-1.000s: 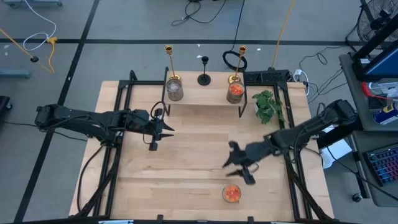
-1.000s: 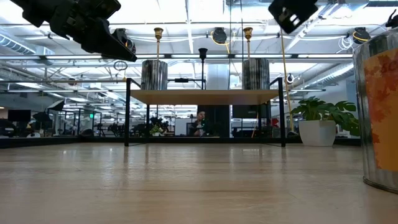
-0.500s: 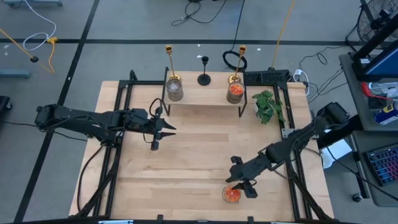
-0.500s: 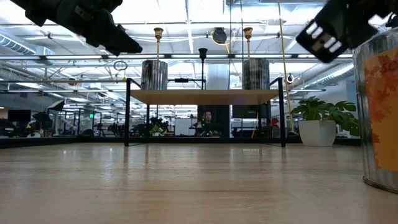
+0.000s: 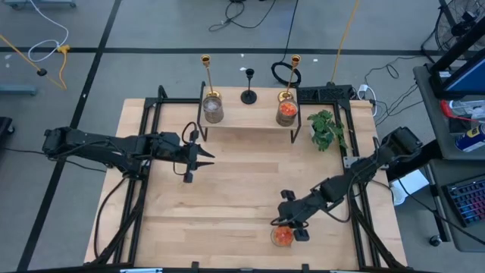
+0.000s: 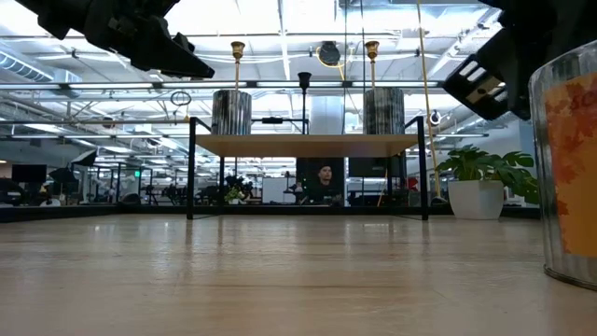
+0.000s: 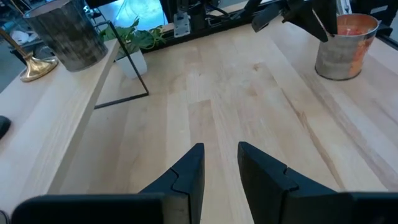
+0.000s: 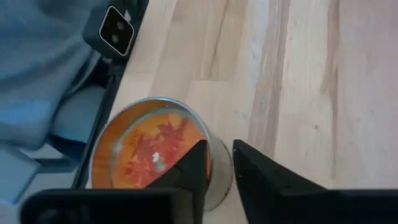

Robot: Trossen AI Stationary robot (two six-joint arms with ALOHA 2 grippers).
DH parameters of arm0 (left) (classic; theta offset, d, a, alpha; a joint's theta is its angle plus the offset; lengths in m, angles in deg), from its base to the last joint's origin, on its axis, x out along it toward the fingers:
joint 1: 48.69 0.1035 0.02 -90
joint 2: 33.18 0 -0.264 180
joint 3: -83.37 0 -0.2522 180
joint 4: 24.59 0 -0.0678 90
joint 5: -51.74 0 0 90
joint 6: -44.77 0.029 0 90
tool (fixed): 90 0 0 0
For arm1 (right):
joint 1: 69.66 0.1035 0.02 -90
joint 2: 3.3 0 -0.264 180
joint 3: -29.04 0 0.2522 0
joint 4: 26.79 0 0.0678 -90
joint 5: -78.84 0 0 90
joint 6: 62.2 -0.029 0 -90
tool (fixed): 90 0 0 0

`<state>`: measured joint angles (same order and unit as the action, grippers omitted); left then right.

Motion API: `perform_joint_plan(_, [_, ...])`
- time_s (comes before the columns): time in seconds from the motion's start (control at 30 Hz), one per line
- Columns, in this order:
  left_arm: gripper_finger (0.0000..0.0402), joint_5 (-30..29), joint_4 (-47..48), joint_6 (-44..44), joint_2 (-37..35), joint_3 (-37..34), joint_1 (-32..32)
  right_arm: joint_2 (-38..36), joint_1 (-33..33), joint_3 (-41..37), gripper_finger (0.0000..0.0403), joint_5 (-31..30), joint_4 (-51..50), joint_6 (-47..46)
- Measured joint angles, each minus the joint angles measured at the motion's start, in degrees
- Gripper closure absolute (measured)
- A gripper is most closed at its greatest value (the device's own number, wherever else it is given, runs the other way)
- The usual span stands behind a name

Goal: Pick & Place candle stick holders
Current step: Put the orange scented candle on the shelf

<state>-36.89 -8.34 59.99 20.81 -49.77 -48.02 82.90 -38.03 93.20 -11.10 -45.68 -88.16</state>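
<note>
An orange glass cup (image 5: pixel 283 237) stands on the table near its near edge, close to the low camera (image 6: pixel 569 159). My right gripper (image 5: pixel 288 227) hovers over the cup's far rim (image 8: pixel 205 140), its fingers a narrow gap apart, one above the rim and one outside the cup. My left gripper (image 5: pixel 208 158) waits mid-left above the table, its fingers (image 7: pixel 219 152) also a narrow gap apart and empty. On the far shelf (image 5: pixel 250 120) stand two gold candlesticks (image 5: pixel 206 72) (image 5: pixel 294 72), a black one (image 5: pixel 248 92), a grey cup (image 5: pixel 214 110) and an orange cup (image 5: pixel 286 112). My right gripper comes slanting down from the far right, with its fingers (image 8: pixel 200 163) over the orange cup's rim. I cannot tell whether they touch the rim. The cup stands upright on the table.
A leafy plant (image 5: pixel 327 129) stands right of the shelf. Black frame rails (image 5: pixel 144 144) run along both table sides. The low camera (image 8: pixel 115 30) sits at the near edge beside the cup. Bare wood (image 5: pixel 235 189) lies between the arms.
My right gripper has gone toward the table's near edge and down, from mid-table to just over the orange cup. The cup has stayed in place. My left arm has kept still.
</note>
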Motion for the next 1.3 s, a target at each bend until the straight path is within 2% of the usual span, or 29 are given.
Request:
perform_joint_plan(0.17, [0.0298, 0.0, -0.01, 0.15, 0.01, -0.01, 0.0, -0.31, -0.03, -3.42, 0.0394, -0.47, 1.49, -5.79])
perform_joint_plan(0.33, [0.0298, 0.0, -0.11, 2.12, 0.01, 0.0, 0.0, -0.66, 0.05, -4.48, 0.0392, -3.04, 1.47, -1.01])
perform_joint_plan(0.47, [0.0298, 0.0, -0.92, 2.19, -0.01, 0.0, 0.0, -1.65, -0.41, -4.54, 0.0399, -3.33, 5.74, 6.02])
perform_joint_plan(0.67, [0.0298, 0.02, -1.08, 2.18, -0.01, 0.0, 0.0, -3.28, -0.91, -4.68, 0.04, -4.44, 9.63, 10.09])
perform_joint_plan(0.8, [0.0298, 0.04, -1.1, 2.52, 0.01, -0.01, 0.0, -3.06, -1.64, -4.68, 0.0401, -8.44, 10.81, 17.8])
perform_joint_plan(0.93, [0.0298, 0.04, -1.95, 2.67, 0.0, -0.02, 0.0, -3.23, -4.41, -4.63, 0.0402, -20.12, 16.57, 25.66])
perform_joint_plan(1.1, [0.0298, 0.04, -3.49, 3.64, 0.0, -0.02, 0.0, -3.11, -10.67, -4.3, 0.0402, -27.93, 24.3, 38.92])
perform_joint_plan(1.2, [0.0298, 0.02, -4.72, 5.29, 0.01, -0.02, 0.0, -3.18, -15.44, -0.79, 0.0402, -28.49, 28.55, 46.07])
perform_joint_plan(1.3, [0.0298, 0.04, -5.84, 5.6, 0.0, -0.02, 0.0, -3.27, -19.61, 4.71, 0.0402, -28.93, 27.71, 48.12])
